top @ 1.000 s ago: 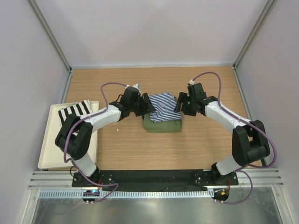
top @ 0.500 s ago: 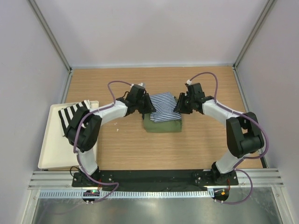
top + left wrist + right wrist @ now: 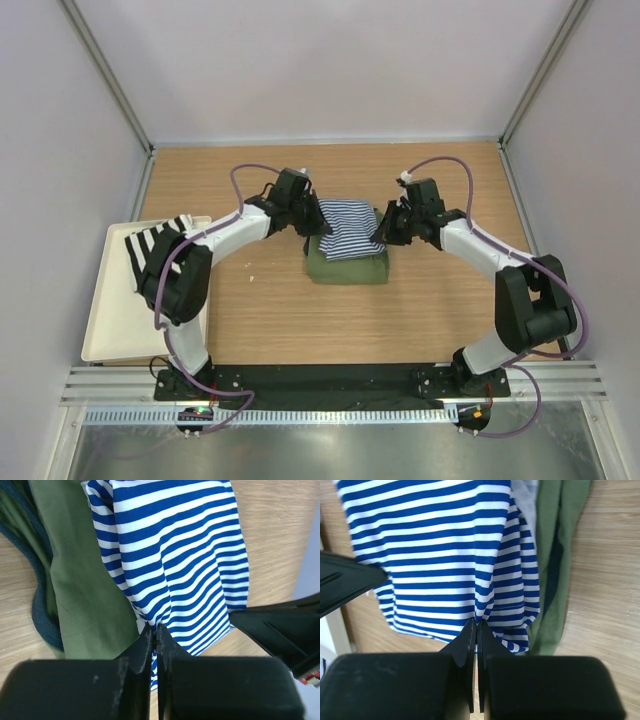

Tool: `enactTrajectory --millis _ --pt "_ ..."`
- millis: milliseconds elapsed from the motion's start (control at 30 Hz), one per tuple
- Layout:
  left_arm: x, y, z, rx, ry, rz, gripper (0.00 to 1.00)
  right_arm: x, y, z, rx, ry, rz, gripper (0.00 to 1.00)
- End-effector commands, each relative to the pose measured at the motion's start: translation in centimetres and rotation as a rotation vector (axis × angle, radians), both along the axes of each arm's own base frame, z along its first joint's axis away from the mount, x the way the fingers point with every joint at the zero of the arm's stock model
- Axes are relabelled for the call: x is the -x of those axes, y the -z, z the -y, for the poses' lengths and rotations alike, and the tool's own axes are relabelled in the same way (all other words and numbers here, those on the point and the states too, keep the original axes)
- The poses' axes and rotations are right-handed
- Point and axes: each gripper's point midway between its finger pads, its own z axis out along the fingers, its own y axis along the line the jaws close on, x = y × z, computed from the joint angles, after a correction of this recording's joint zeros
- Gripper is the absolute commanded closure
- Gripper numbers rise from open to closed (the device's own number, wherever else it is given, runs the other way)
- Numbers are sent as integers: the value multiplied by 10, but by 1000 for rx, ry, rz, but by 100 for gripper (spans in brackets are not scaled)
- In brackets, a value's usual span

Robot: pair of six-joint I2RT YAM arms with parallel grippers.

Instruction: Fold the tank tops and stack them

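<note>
Striped tank top (image 3: 348, 230) atop olive tank top (image 3: 345, 270); left end effector (image 3: 315, 225), right end effector (image 3: 378, 235) clamped on it.

No text, labels or numbers to read anywhere in these shots, tbh. The striped top (image 3: 175, 555) only shows its navy-and-white lines. The bit of the green top (image 3: 85, 595) you can see is plain cloth with dark trim, and I can't make out any letters on it.
</note>
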Motion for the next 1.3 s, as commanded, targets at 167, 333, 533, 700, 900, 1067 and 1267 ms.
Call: enactTrajectory --millis 167,333,533,700,900,1067,1267 --pt "8 -15 -6 37 56 -59 100 25 -25 -10 -60 -28 12 99" --pt "8 -18 -8 63 73 -82 100 38 -24 -17 -68 -42 -2 99" --pt "11 -17 -13 33 92 -93 100 59 -13 -30 -50 -68 -21 99" --pt "20 3 -15 1 116 -155 93 60 5 -16 17 -18 -29 66" --pt "22 15 -40 -119 69 -120 63 58 11 -6 42 14 -29 50" --pt "12 14 -54 -211 57 -65 43 48 10 10 58 78 -2 37" --pt "7 -6 -72 -250 -10 31 28 27 10 13 -82 69 3 35"
